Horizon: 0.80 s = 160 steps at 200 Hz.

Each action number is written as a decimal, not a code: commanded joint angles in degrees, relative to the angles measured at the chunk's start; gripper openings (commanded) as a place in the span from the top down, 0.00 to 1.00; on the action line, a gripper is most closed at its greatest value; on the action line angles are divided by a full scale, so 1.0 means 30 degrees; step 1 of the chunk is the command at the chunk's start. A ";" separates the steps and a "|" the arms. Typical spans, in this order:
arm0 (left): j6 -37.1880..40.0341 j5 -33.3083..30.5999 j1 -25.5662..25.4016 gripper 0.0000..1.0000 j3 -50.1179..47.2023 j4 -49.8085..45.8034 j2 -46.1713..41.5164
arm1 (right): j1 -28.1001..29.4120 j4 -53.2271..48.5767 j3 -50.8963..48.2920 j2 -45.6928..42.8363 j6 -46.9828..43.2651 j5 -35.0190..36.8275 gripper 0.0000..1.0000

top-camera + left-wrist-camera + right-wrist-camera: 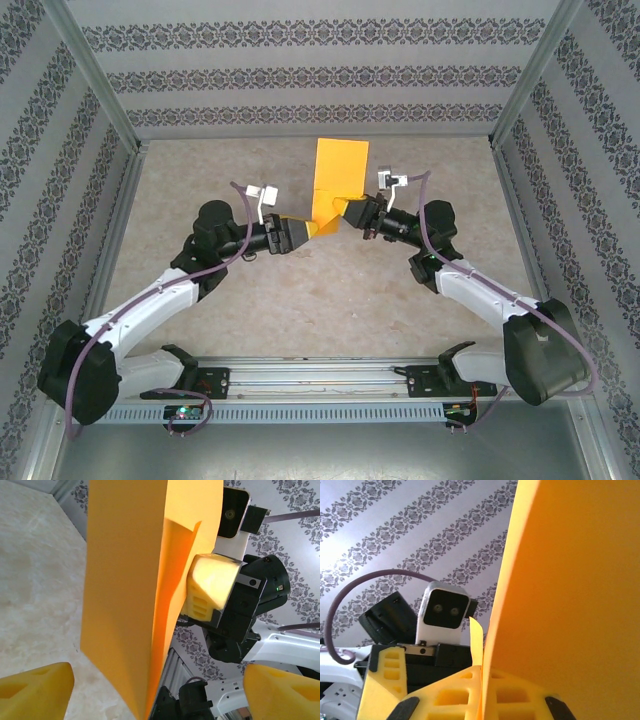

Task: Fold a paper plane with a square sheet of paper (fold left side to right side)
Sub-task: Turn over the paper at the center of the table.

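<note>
Right gripper [349, 212] clamped tight on the orange sheet of paper [338, 168]; the partly folded sheet rises upright from between its fingers [445, 700]. Left gripper [306, 229] gapes wide, holding nothing. The paper's lower corner hangs between its fingers [37, 692], apparently touching neither.

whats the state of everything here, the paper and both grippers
sheet of paper: partly folded, layers overlapping, held up in the air
left gripper: open, fingers either side of the sheet's lower end, not clamping it
right gripper: shut on the sheet of paper
</note>
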 commanded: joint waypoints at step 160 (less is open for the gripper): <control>0.2401 -0.0118 -0.0373 1.00 0.1915 -0.4382 -0.0083 | -0.0940 -0.1607 -0.1056 -0.1731 -0.0350 0.0831 0.58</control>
